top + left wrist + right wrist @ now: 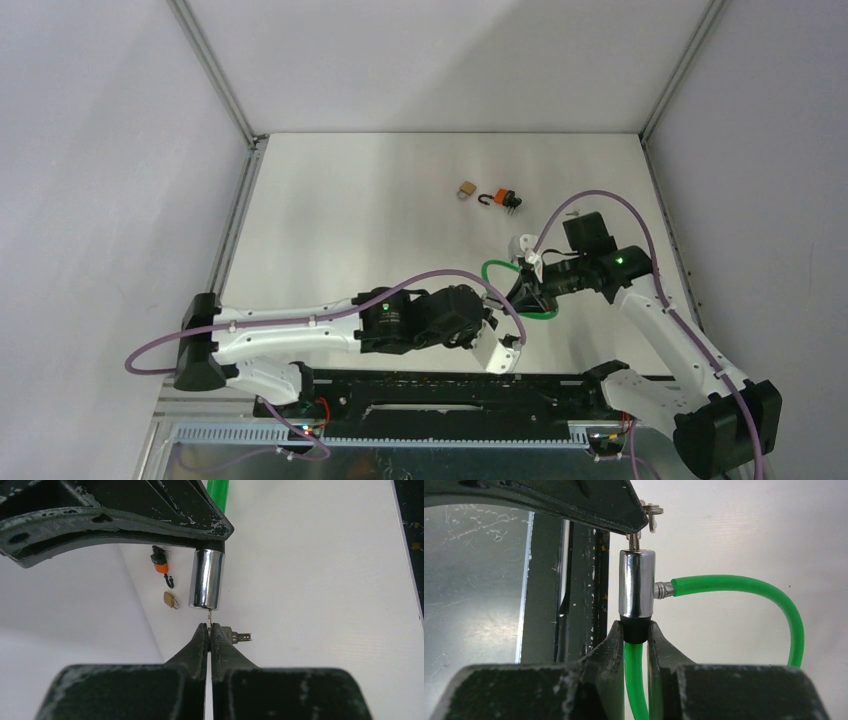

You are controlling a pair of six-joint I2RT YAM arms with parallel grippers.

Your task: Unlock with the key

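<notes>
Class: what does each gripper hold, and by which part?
Right gripper: the cable lock, by its black collar. Left gripper: the key, by its head end.

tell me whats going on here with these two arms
The right fingers grip a chrome cable lock by its lower end. Its green cable loops back into the side, so it looks still locked. The left fingers are shut on the key, whose blade appears to sit in the end of the lock. A brass padlock and an orange lock lie farther back on the table.
</notes>
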